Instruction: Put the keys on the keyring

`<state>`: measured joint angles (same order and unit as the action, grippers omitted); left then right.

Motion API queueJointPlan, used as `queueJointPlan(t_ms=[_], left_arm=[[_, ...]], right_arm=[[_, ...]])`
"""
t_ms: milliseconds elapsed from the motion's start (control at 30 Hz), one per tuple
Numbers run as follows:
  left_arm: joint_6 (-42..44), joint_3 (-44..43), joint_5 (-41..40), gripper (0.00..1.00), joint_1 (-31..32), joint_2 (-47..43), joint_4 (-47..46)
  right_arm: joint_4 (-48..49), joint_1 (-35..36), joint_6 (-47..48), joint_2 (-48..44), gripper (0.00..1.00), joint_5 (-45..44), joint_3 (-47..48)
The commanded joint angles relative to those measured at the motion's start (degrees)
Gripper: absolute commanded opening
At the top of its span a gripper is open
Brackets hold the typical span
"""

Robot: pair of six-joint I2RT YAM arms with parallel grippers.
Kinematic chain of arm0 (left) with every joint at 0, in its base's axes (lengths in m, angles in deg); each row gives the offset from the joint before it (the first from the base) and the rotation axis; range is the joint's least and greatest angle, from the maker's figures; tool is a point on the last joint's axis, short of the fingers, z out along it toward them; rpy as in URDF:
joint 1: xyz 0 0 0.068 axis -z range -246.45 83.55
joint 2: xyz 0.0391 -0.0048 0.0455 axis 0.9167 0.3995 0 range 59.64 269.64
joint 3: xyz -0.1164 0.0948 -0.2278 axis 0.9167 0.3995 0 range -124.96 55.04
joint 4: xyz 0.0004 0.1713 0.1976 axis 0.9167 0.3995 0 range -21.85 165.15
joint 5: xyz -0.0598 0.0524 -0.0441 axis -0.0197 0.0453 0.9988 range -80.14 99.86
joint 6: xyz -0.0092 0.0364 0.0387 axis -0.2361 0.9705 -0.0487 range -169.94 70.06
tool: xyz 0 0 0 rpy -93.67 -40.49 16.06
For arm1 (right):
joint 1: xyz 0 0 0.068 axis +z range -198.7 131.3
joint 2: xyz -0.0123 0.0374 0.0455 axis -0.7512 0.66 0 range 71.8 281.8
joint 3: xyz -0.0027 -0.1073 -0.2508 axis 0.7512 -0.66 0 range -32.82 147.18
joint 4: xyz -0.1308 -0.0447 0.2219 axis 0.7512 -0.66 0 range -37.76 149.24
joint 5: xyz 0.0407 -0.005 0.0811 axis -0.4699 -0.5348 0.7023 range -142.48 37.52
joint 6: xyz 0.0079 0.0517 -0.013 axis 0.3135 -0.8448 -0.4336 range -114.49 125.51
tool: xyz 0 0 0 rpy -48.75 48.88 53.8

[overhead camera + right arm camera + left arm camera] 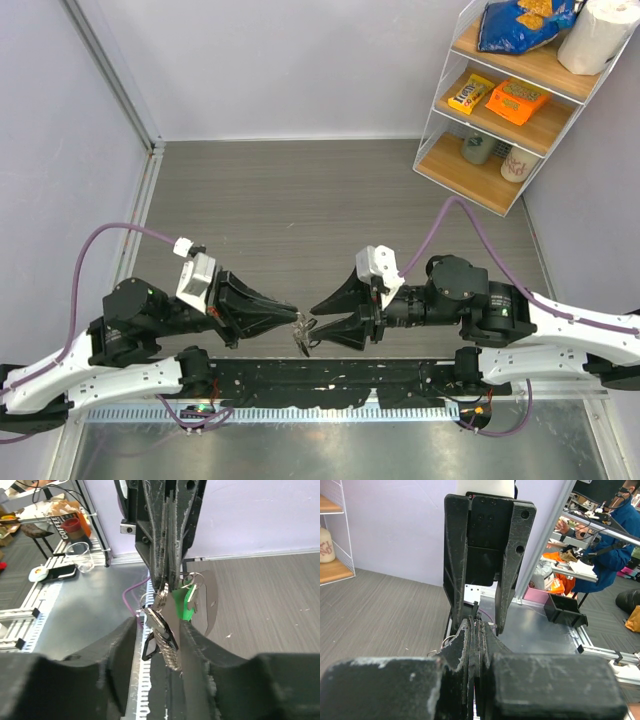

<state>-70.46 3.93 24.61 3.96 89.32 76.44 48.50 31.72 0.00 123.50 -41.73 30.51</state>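
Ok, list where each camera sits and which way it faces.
Top: above and behind the bases, looking down on the table; both arms show, left end effector meeting right end effector.
Left wrist: on the left arm, facing the right end effector; own shut fingers below.
Right wrist: faces the left end effector and hanging keys; own open fingers below.
Shared: both wrist views face each other.

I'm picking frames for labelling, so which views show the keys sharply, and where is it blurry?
Top view: evenly lit and sharp, but the keys are tiny. Right wrist view: keys crisp, the right fingers blurred up close. Left wrist view: the left fingers blurred up close, keys largely hidden behind them.
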Motion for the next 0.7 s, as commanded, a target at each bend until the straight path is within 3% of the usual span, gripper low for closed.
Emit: queueJointPlan(t_ms=[0, 333, 667], left_arm=[[0.47, -0.04, -0.33, 0.0, -0.1, -0.93, -6.36], [0.3, 0.4, 0.63, 0.0, -0.01, -0.23, -7.33], [-0.23, 0.58, 1.96, 0.0, -0.1, 0.65, -7.94]], right_arm=[[1.08, 0.17, 0.33, -2.66, 0.49, -2.65, 1.7], [1.34, 0.17, 1.47, -3.36, 0.56, -4.67, 3.99], [0.81, 0.17, 1.04, 0.41, 0.53, -3.89, 7.77]])
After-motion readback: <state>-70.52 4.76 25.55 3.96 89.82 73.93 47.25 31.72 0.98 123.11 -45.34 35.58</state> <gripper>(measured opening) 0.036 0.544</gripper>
